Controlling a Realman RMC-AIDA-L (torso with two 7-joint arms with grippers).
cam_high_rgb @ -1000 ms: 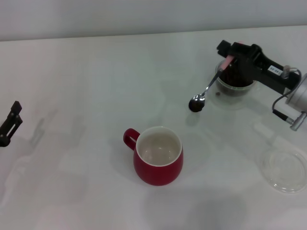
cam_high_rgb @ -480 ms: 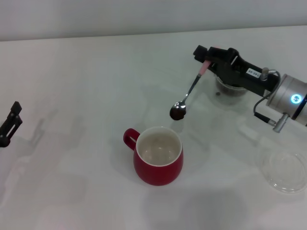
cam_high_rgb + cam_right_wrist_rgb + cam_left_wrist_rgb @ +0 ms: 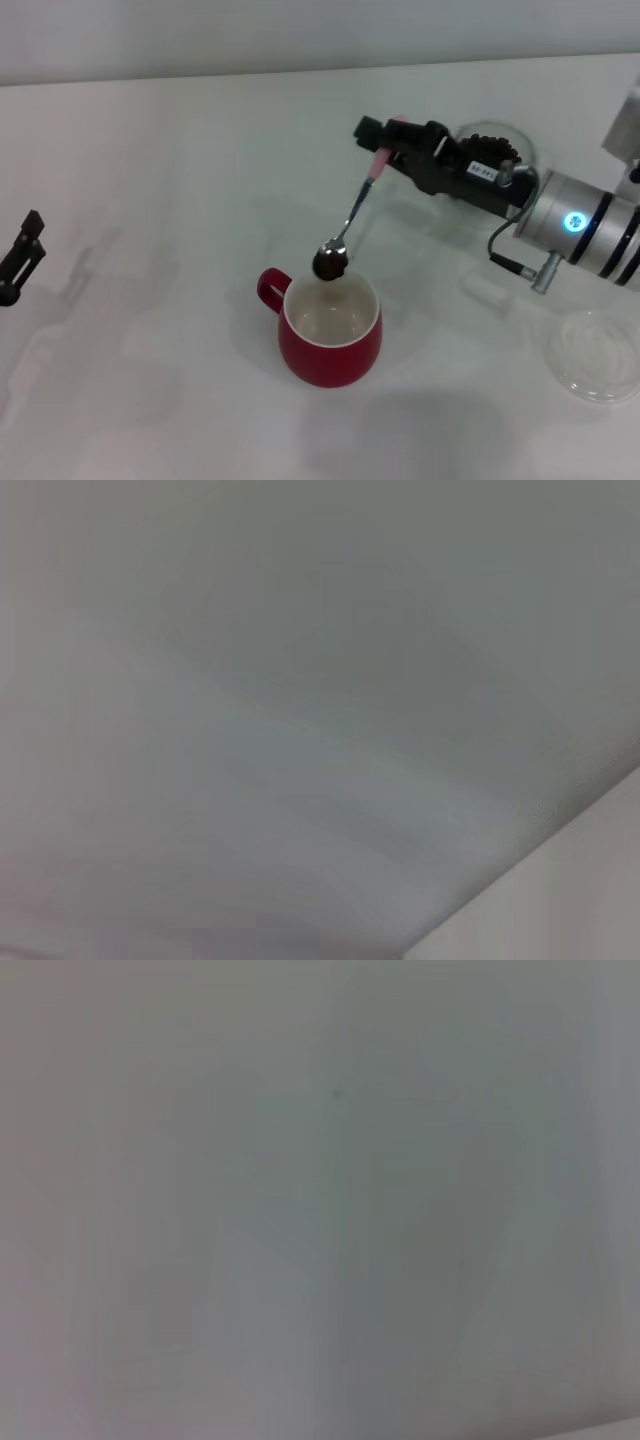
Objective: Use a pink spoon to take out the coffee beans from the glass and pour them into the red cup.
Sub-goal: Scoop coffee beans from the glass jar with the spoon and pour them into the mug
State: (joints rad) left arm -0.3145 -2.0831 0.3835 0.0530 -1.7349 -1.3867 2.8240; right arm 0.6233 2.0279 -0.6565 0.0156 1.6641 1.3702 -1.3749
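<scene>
Pink spoon [image 3: 350, 218] clamped in right gripper [image 3: 385, 142], beans-filled bowl above red cup [image 3: 331, 325] rim.

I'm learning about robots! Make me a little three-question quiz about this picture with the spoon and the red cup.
1. True or false: the bowl of the pink spoon is over the far rim of the red cup.
2. Which gripper holds the spoon? A) left gripper B) right gripper
3. Fill in: the dark things in the spoon's bowl are coffee ____.

Key
1. True. It hangs at the cup's far rim, loaded with coffee beans.
2. B. The right gripper grips the pink handle, with the glass behind that arm; the left gripper sits idle at the table's left edge.
3. beans.
</scene>
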